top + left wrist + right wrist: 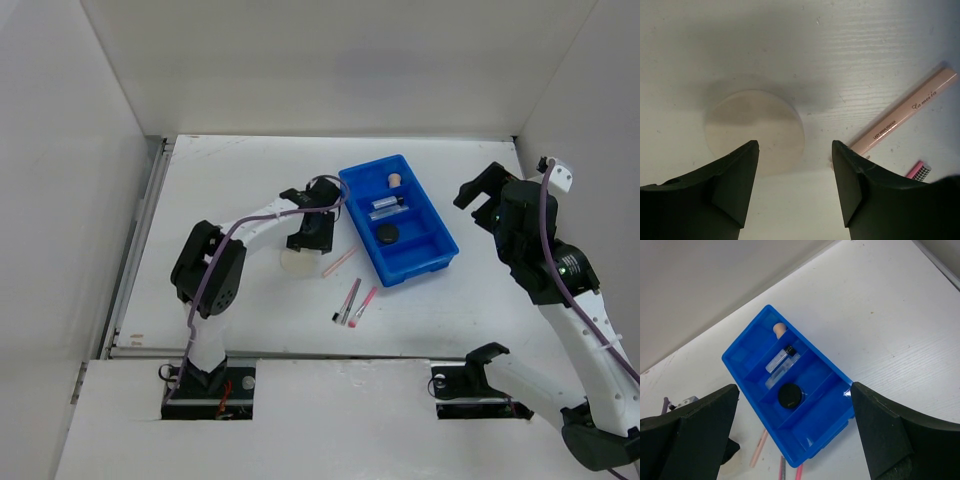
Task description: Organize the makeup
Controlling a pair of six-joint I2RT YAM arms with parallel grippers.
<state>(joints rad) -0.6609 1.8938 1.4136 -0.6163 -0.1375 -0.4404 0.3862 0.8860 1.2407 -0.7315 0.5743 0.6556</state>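
A cream round puff (pixel 297 262) lies on the table left of the blue tray (pixel 422 250). My left gripper (pixel 306 238) is open just above the puff's edge. In the left wrist view the puff (pixel 755 131) lies ahead of the left finger, and the gripper (pixel 795 150) holds nothing. A pale pink pencil (pixel 340 263) (pixel 905 114), a dark-tipped makeup brush and a pink-tipped makeup brush lie on the table. The tray holds a black compact (pixel 790 395), a clear black-capped tube (pixel 780 359), a clear case (pixel 782 374) and a small peach piece (pixel 779 329). My right gripper (pixel 478 192) is open, high to the right of the tray.
The tray's (pixel 815 425) nearest compartment holds nothing. White walls enclose the table at the back and on both sides. A metal rail (pixel 140 240) runs along the table's left edge.
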